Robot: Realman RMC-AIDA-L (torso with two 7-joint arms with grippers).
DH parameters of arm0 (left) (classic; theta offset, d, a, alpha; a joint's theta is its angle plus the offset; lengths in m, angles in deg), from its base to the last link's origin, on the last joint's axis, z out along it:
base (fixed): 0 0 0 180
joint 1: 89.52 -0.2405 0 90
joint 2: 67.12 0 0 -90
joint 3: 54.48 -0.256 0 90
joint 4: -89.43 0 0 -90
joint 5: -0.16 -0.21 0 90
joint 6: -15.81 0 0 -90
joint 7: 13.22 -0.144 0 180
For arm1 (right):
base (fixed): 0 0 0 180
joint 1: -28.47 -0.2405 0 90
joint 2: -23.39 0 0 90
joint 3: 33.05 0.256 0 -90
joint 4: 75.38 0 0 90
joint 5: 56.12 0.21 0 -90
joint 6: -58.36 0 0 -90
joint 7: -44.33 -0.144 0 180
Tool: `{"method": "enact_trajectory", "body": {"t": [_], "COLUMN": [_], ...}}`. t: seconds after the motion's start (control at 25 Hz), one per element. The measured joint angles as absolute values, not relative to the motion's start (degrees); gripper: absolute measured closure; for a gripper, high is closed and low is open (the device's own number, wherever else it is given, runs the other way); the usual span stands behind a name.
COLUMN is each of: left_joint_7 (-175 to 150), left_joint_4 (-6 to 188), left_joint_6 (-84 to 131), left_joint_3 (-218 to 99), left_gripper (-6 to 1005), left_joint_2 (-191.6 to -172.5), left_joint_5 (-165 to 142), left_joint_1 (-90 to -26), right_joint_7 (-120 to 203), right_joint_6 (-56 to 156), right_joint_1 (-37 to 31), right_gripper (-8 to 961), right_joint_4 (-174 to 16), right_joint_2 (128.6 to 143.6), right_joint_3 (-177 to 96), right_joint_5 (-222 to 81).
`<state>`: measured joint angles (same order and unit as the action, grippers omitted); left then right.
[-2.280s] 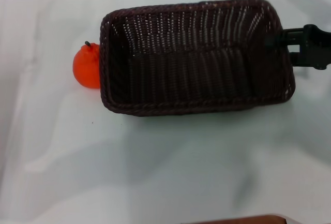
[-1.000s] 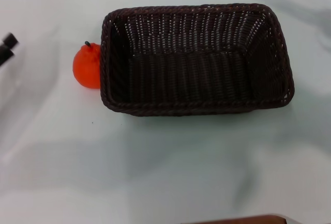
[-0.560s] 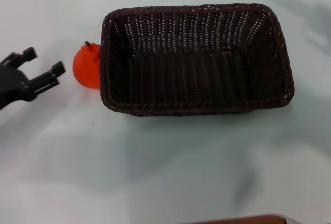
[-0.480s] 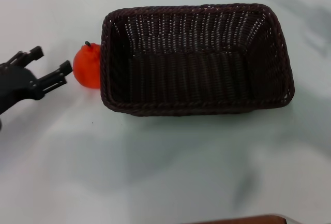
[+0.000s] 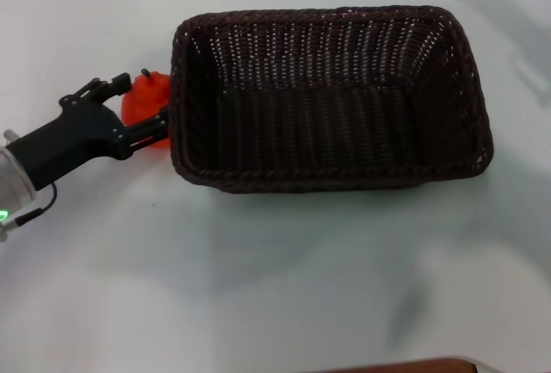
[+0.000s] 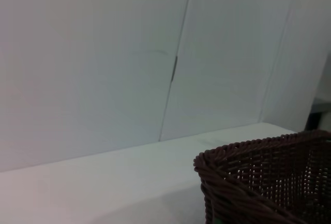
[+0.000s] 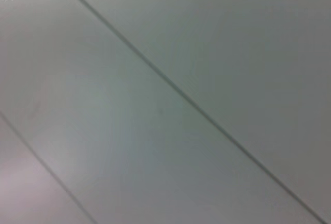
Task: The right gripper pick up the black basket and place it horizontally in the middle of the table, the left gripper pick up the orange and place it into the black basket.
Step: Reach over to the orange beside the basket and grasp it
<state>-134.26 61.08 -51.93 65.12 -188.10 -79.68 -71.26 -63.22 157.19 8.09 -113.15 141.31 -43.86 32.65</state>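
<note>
The orange [image 5: 146, 104] lies on the table [image 5: 258, 287] touching the outer left end wall of the black basket [image 5: 331, 97], its dark stem uppermost; it is not yet in the basket. The left gripper [image 5: 138, 108] now straddles it, one finger beyond the fruit near the stem and the other on the near side, with its tip just beside the basket's braided rim. The fingers are spread and show no squeeze on the fruit — the grasp is judged not yet closed.

Change: about a second ago this gripper was only entering at the table's left edge; half a second ago its tips were just short of the orange; now they enclose it. The orange itself has not shifted in that time. The basket, which was held at its right end by the right gripper a little over two seconds ago, stands free and level near the middle of the table, long side across the view. The right gripper is out of the head view, and its wrist camera shows only a plain pale panelled surface.

Meaning for the task: basket placement appears complete, and the second step — taking the orange — is at the closing stage. The left wrist view shows only a basket corner and the wall behind, so the fit around the fruit rests on the head view alone. The near finger's closeness to the rim is the likely hazard on closing.
</note>
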Motion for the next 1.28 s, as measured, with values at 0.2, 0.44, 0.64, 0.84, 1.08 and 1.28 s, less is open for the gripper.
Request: {"method": "enact_trajectory", "body": {"t": [0.2,0.44,0.64,0.84,1.08,1.28], "left_joint_7": [-134.35,-134.42,-134.14,-133.95,-133.74,-133.72], "left_joint_4": [61.19,61.87,61.88,62.16,62.36,62.15], "left_joint_6": [-50.31,-46.75,-42.69,-39.32,-37.62,-38.15], "left_joint_3": [64.49,64.35,64.23,63.17,62.88,64.24], "left_gripper": [92,92,100,122,279,529], "left_joint_2": [-188.58,-189.11,-189.81,-189.98,-189.85,-189.76], "left_joint_5": [-79.74,-79.63,-79.26,-79.61,-79.73,-79.4], "left_joint_1": [-70.02,-68.04,-66.52,-65.67,-65.69,-66.28], "right_joint_7": [-61.12,-60.29,-59.71,-59.21,-59.2,-59.2], "right_joint_6": [156.68,155.82,155.18,155.08,155.03,154.18], "right_joint_1": [8.09,8.08,8.0,7.92,8.02,7.86], "right_gripper": [173,173,174,175,178,178], "right_joint_4": [-110.58,-109.93,-108.77,-108.63,-108.11,-108.01], "right_joint_2": [141.36,141.42,141.4,141.37,141.26,141.3], "right_joint_3": [-42.47,-42.43,-42.39,-42.35,-42.15,-42.1], "right_joint_5": [32.59,32.39,32.38,32.4,32.62,32.7]}}
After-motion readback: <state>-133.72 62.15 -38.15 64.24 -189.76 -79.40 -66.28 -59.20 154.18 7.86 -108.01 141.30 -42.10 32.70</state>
